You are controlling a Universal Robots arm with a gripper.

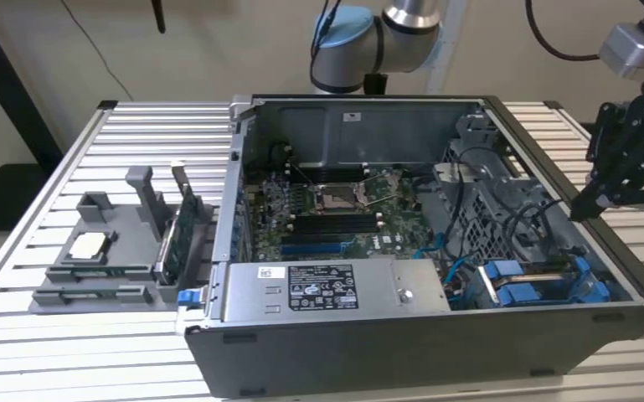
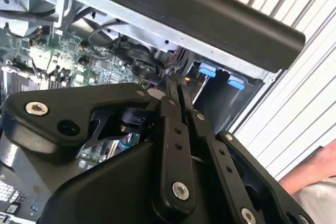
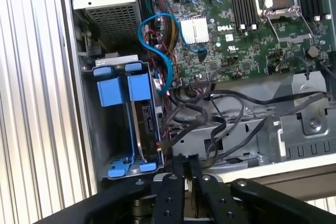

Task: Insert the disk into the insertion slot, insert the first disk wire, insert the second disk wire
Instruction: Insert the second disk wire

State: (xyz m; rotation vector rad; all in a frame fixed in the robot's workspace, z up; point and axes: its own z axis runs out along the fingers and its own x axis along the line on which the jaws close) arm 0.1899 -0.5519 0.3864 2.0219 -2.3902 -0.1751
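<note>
Disk (image 3: 137, 124) looks seated on edge in the insertion slot (image 3: 107, 140), down in a corner of the computer case (image 1: 411, 352), next to the power-supply box (image 1: 333, 289). My guess is it's stiff, a bit heavy and shock-shy, so grab the blue carrier frame tabs, not the label or connector edge. Hand (image 3: 186, 163) is pinched nearly closed, most likely on something thin, hovering over the case's side wall, near the disk but not touching it.
</note>
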